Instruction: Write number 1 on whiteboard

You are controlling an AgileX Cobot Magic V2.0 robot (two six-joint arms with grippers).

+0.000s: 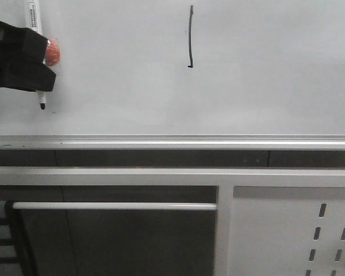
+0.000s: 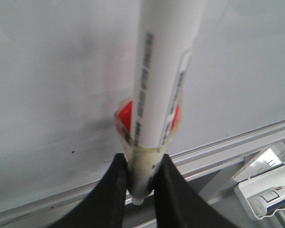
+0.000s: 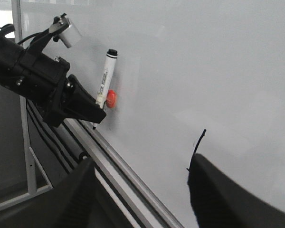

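The whiteboard [image 1: 264, 75] fills the upper front view. The number 1 [image 1: 191, 37] is a thin black, nearly vertical stroke with a tiny foot, up in the middle. My left gripper [image 1: 45, 69] at the far left is shut on a white marker [image 1: 34, 17] with a red-orange lump beside it. The marker's black tip [image 1: 42, 106] points down at the board, well left of the stroke. In the left wrist view the fingers [image 2: 109, 194] clamp the marker [image 2: 156, 80]. My right gripper [image 3: 142, 199] is open and empty, facing the board near the stroke [image 3: 198, 145].
A silver rail [image 1: 172, 141] runs along the board's lower edge. Below it are a white frame with a horizontal bar [image 1: 115, 205] and a grey perforated panel [image 1: 328, 230]. A white holder with another marker [image 2: 268, 199] sits below the rail. Black cables [image 3: 47, 137] hang beside the left arm.
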